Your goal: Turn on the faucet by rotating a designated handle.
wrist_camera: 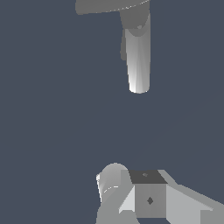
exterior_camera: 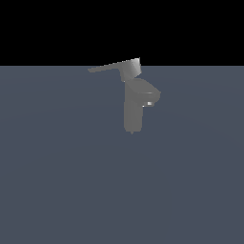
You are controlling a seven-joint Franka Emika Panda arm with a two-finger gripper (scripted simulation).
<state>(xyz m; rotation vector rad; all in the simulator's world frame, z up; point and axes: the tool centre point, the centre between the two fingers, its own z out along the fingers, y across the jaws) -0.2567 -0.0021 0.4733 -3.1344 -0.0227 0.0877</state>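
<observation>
In the wrist view, grey blocky parts of the pincer are seen at the lower edge of the frame; whether it is open or closed cannot be told. Nothing is gripped. The small matte-grey faucet is seen just above the centre of the exterior view, well apart from the pincer. Its flat, thin grey handle tapers towards the upper left. It is judged that the narrow tip should be approached and pushed sideways. On the plain slate-blue bench nothing is seen in the way.

Dim, flat simulator renders, coarse and soft-edged, with no cast shadows.
</observation>
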